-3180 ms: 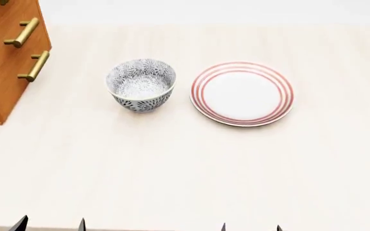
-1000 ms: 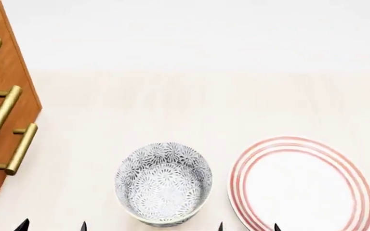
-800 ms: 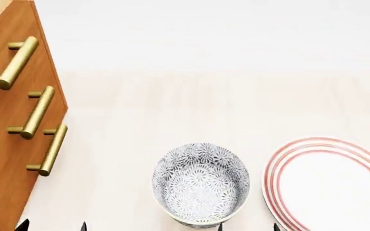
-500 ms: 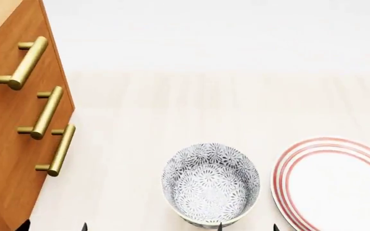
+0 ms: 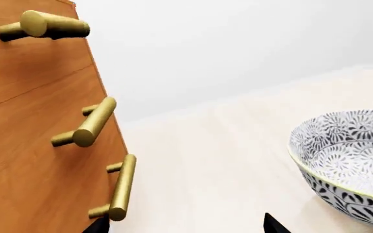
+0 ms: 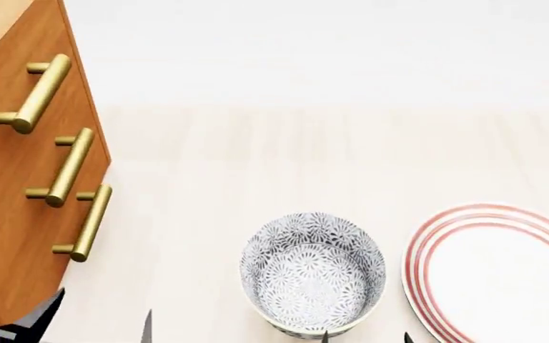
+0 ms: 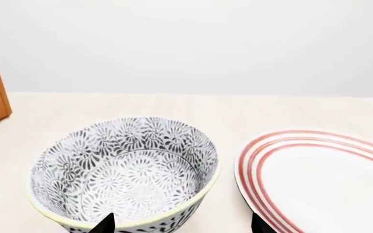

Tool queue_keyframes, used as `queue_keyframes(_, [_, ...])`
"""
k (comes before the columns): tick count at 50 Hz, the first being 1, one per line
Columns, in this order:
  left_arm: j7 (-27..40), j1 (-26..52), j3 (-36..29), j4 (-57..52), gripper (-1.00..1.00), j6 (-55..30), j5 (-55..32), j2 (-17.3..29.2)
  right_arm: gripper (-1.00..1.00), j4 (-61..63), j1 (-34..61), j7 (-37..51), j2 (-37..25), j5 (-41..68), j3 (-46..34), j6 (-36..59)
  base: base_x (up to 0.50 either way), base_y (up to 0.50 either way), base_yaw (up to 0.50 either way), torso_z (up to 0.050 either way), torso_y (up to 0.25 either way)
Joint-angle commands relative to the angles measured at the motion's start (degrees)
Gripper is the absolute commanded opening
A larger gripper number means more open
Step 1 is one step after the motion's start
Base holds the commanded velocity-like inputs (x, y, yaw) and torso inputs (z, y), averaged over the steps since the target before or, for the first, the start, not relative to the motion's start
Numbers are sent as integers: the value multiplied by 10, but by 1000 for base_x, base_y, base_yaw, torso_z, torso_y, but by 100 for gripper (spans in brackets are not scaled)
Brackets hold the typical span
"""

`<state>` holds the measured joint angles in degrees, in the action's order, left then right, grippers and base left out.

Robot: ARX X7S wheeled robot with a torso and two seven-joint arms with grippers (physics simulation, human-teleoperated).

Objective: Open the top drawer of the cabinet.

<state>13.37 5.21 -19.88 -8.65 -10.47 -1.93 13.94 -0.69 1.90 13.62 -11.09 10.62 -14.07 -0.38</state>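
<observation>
Tool on my left (image 6: 83, 323) is hovering spread low beside the cabinet (image 6: 8, 236); the top drawer (image 6: 32, 93) is sitting shut above. My right tool (image 7: 180, 224) is hanging spread over the patterned bowl (image 6: 313, 273), with the striped plate (image 6: 499, 275) lying just beside on the surface (image 6: 303, 157).

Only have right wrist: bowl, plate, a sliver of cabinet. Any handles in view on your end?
Observer: Yes. Head view shows three brass bar handles stacked on the cabinet front, the top handle uppermost.
Operator: Top drawer open yet?
Observer: No. In the left wrist view the top drawer looks flush with the front below it, with only a seam between them.
Operator: Left arm on it?
Observer: No. Left gripper has its fingers apart and empty, clear of every handle.
</observation>
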Motion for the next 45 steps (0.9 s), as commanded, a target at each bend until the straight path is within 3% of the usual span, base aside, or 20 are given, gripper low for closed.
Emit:
queue_keyframes(1, [12, 63, -66, -53, 100, -117, 112, 27, 100, 4, -1, 1, -4, 2, -5, 0, 0, 0, 0, 0, 0])
queue_keyframes(14, [10, 141, -106, -87, 100, -201, 205, 32, 100, 3, 1, 6, -6, 3, -7, -3, 0, 0, 0, 0, 0])
queue_keyframes(30, [-8, 215, -160, -70, 100, -241, 281, 37, 100, 0, 4, 11, -8, 9, -8, -2, 0, 0, 0, 0, 0])
queue_keyframes(45, [-45, 261, -243, -51, 100, -268, 376, 71, 100, -2, 4, 12, -10, 17, -10, -1, 0, 0, 0, 0, 0])
